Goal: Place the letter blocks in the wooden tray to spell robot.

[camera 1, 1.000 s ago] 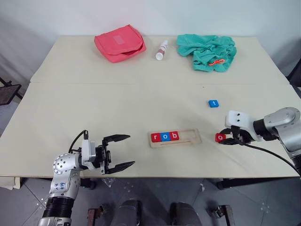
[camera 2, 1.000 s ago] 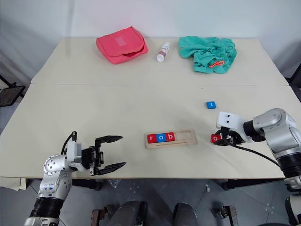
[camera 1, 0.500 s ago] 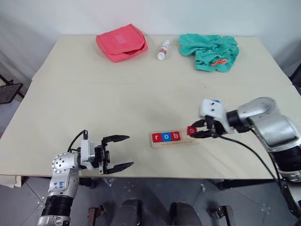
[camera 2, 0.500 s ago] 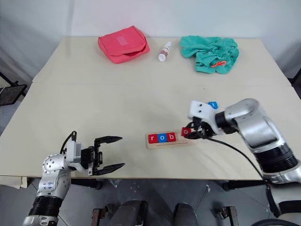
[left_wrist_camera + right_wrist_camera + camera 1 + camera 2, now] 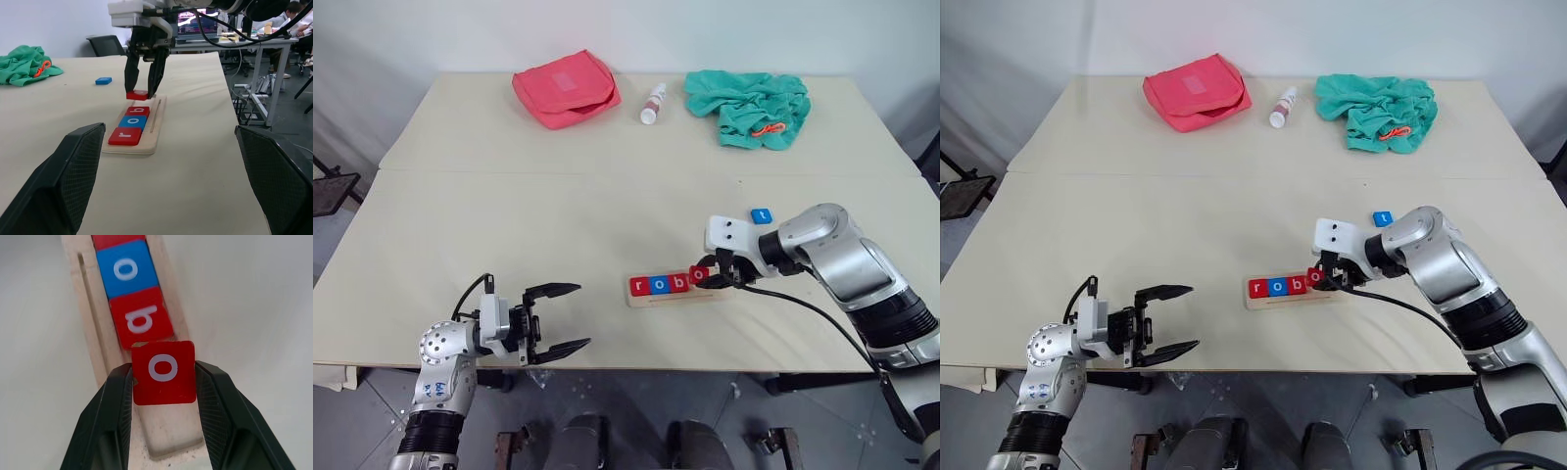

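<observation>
Over the tray (image 5: 705,292), near the table's (image 5: 509,215) near edge, the right gripper (image 5: 164,374) holds a red "o" tile (image 5: 164,372) just above the groove, right of the seated "r" (image 5: 638,286), blue "o" (image 5: 658,285) and "b" (image 5: 677,283). Blue "t" (image 5: 761,215) lies farther right. At the near left, the left gripper (image 5: 566,318) hangs with fingers wide, empty.

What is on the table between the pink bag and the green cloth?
A small white bottle lies on its side between the pink bag and the green cloth. The left eye view shows it near the far edge of the table.
</observation>
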Controlling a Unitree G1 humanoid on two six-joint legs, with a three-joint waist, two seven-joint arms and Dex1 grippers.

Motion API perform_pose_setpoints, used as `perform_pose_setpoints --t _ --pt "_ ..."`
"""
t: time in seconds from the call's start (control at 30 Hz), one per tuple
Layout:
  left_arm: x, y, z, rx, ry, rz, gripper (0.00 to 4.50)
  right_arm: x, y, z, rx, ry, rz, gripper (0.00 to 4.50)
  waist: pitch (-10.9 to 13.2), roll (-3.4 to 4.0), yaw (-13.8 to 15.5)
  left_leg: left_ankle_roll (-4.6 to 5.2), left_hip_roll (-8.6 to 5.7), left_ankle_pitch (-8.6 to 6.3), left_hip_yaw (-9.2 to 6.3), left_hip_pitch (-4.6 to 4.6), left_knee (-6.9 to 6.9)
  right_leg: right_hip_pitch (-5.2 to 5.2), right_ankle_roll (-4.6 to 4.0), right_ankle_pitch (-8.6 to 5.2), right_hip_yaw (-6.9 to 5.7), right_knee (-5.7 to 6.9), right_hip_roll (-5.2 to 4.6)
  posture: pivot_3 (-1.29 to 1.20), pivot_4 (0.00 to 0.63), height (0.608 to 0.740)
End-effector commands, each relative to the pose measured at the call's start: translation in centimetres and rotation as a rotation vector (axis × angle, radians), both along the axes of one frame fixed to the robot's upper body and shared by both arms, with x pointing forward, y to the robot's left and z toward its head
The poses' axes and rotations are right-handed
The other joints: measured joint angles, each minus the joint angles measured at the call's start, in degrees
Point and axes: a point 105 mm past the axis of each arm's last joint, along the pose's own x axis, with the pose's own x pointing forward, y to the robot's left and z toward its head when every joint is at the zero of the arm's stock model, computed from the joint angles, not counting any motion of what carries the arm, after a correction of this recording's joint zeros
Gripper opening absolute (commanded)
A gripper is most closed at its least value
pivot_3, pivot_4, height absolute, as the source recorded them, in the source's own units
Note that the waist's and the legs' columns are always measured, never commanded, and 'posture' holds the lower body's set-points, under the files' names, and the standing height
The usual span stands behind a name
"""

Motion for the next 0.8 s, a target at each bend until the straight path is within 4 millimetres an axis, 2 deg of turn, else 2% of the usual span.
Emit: perform_pose_setpoints --t 0.03,0.17,0.47,0.63,0.77,0.8 --pt "-0.3 0.1 0.6 -0.008 -0.037 0.005 4.50 0.0 0.4 1.0 -0.012 -0.033 0.049 1.46 0.00 0.00 -0.09 0.00 0.00 0.00 0.00 0.00 0.00 -0.02 0.00 0.00 0.00 0.02 0.00 0.00 0.150 0.740" --pt "-0.1 0.0 0.7 -0.010 -0.039 0.004 4.50 -0.1 0.5 0.9 -0.026 -0.030 0.072 1.46 0.00 0.00 -0.38 0.00 0.00 0.00 -0.01 0.00 0.00 -0.02 0.00 0.00 0.00 0.03 0.00 0.00 0.150 0.740" --pt "0.2 -0.1 0.8 -0.011 -0.041 0.000 4.50 0.4 0.7 1.4 -0.023 -0.058 0.078 4.49 0.00 0.00 -0.72 0.00 0.01 0.00 -0.01 -0.01 -0.01 -0.06 0.00 0.00 0.00 0.07 0.00 0.00 0.150 0.740" --pt "0.3 -0.1 0.8 -0.012 -0.042 0.003 4.50 0.1 0.1 2.4 0.022 -0.068 0.042 4.49 0.00 0.00 -0.69 0.00 0.00 0.00 -0.02 -0.01 -0.01 -0.07 0.00 0.00 0.00 0.10 -0.01 0.00 0.150 0.740" --pt "0.4 -0.2 0.6 -0.013 -0.037 0.001 4.50 -1.1 -1.3 2.4 0.038 -0.045 0.008 4.49 0.00 -0.01 -0.41 0.00 -0.02 0.00 -0.06 -0.02 -0.01 -0.06 0.00 0.00 -0.01 0.11 -0.02 0.00 0.150 0.740" --pt "0.4 -0.2 0.6 -0.014 -0.036 0.000 4.50 -1.2 -1.6 2.3 0.036 -0.040 -0.006 4.31 0.00 -0.01 -0.47 0.00 -0.04 -0.01 -0.08 -0.02 -0.01 -0.05 0.00 0.00 0.00 0.10 -0.03 0.00 0.150 0.740"
